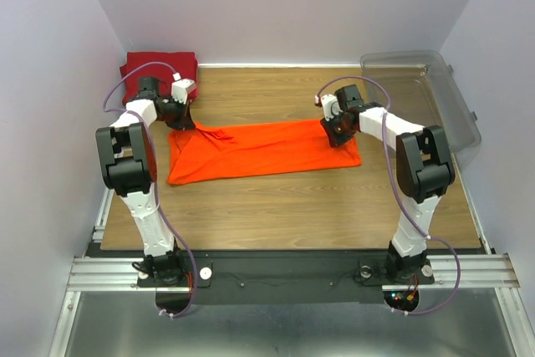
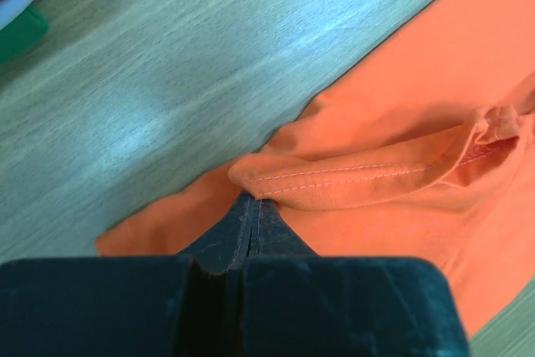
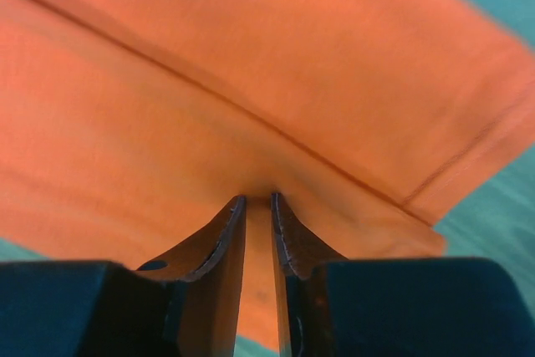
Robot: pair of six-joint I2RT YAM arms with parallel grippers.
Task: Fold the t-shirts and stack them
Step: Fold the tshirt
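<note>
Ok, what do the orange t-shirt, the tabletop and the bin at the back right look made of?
The orange t-shirt looks like soft matte knit cloth, perhaps cotton: it wrinkles and shows a stitched hem. The tabletop is wood or wood-look laminate, with grain lines and a slight sheen. The bin is clear, glossy hard plastic with see-through walls.

Black fingers (image 2: 219, 244), white-black arms (image 1: 144, 206), purple cables (image 1: 384, 135)
</note>
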